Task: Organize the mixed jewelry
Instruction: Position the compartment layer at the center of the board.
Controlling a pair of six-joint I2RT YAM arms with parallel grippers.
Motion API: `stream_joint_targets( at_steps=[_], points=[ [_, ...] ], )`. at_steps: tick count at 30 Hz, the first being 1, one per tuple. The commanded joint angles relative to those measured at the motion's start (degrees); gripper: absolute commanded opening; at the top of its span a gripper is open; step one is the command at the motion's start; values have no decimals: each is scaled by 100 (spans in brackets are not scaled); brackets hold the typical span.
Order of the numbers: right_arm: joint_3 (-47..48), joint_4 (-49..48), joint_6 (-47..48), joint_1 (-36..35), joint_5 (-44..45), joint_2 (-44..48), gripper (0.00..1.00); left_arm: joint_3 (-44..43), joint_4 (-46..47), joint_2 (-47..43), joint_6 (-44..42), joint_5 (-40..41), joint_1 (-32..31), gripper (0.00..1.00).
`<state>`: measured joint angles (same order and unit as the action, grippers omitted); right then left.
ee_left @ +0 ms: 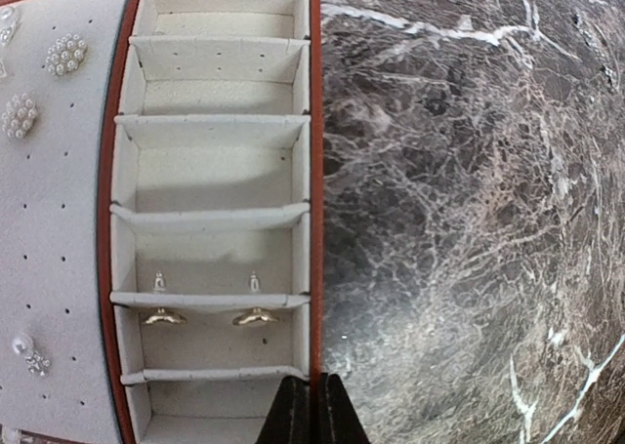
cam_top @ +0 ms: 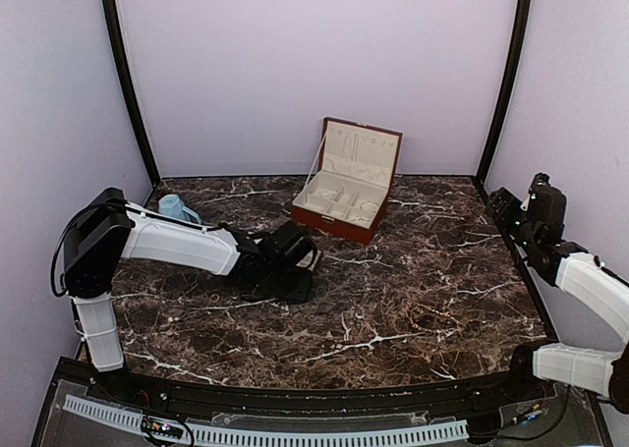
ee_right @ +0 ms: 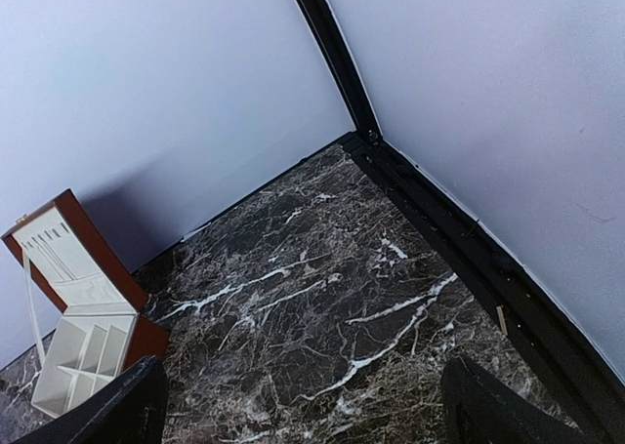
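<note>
**Top view.** The left arm is seen stretched low across the worktop [cam_top: 413,300]. The left end effector [cam_top: 310,260] ends just short of the open box [cam_top: 346,187], which stands at the middle of the far edge with its lid raised. A cup [cam_top: 175,207] is set near the far left corner. The right end effector [cam_top: 506,206] is held at the right edge, well apart from the box. Small items cannot be resolved in this view.

**Left wrist view.** The left end effector [ee_left: 312,410] is shown closed, its tips closed on the rim of a separate jewelry tray. The jewelry [ee_left: 255,316] is found inside the tray. A gold pair [ee_left: 164,317] is laid in the second compartment ahead of the tips, with two studs [ee_left: 159,281] at the divider beyond. Pearl clusters [ee_left: 65,54] are pinned on the tray's holed panel.

The gold pieces lie just ahead of the tips, offset toward the panel side. Their long axes run across the row, parallel to the dividers. The left arm is by far the nearer. For a pick, an opening and a short advance are judged necessary.

**Right wrist view.** The right end effector [ee_right: 303,395] is shown wide open and empty, aimed at the far right corner. The box is seen well apart from it.
</note>
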<state>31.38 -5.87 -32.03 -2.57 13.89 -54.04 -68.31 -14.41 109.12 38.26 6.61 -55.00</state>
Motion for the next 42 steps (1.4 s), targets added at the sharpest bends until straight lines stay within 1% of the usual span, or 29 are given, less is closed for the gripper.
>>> stream_joint_targets(
  at_steps=[1, 4, 8, 14, 16, 17, 20, 21, 22, 23, 24, 26, 29, 34, 36, 37, 38, 39, 40, 41, 42],
  points=[
    [-70, -20, 20, 20, 89, 92, 98, -75, 148, 243, 157, -634, -255, 0],
    [-55, -15, 19, 21, 79, 87, 98, -141, 211, 313, 165, -853, -319, 0],
    [-27, 17, 27, 24, 78, 95, 98, -236, 283, 362, 117, -929, -402, 1],
    [-25, 37, 20, 20, 79, 138, 98, -329, 258, 328, -68, -903, -458, 6],
    [-26, 51, 22, 21, 88, 160, 98, -331, 251, 266, -134, -855, -459, 11],
    [-14, 63, 28, 21, 93, 164, 98, -336, 232, 236, -156, -824, -459, 15],
    [-3, 86, 44, 20, 96, 189, 98, -333, 184, -31, -330, -523, -459, 25],
    [0, 86, 42, 22, 104, 186, 98, -325, 176, -106, -381, -358, -459, 30],
    [0, 88, 43, 20, 109, 191, 98, -315, 180, -250, -491, -286, -459, 33],
    [0, 91, 40, 20, 95, 186, 98, -292, 187, -329, -546, -150, -459, 38],
    [1, 82, 40, 20, 96, 177, 98, -277, 220, -493, -659, -102, -459, 41],
    [8, 82, 31, 22, 83, 170, 98, -189, 303, -730, -842, -6, -459, 50],
    [26, 101, 31, 20, 78, 163, 98, -73, 344, -1070, -1075, 123, -459, 56],
    [68, 123, 50, 20, 20, 177, 98, 363, 328, -1926, -1665, 439, -416, 67],
    [79, 109, 68, 20, -55, 177, 98, 540, 178, -2246, -1928, 486, -291, 69],
    [91, 98, 72, 24, -106, 172, 98, 570, 54, -2433, -2027, 573, -131, 69],
    [107, 95, 88, 24, -163, 164, 98, 625, -202, -2524, -2065, 593, -14, 69],
    [134, 83, 99, 25, -225, 154, 98, 652, -334, -2709, -2140, 542, 250, 69],
    [151, 78, 122, 20, -281, 138, 98, 727, -527, -2798, -2192, 330, 414, 69],
    [172, 77, 129, 22, -334, 129, 98, 765, -606, -2977, -2317, 225, 733, 69],
    [190, 81, 147, 20, -383, 115, 98, 821, -771, -3051, -2373, 88, 875, 69]
  ],
)
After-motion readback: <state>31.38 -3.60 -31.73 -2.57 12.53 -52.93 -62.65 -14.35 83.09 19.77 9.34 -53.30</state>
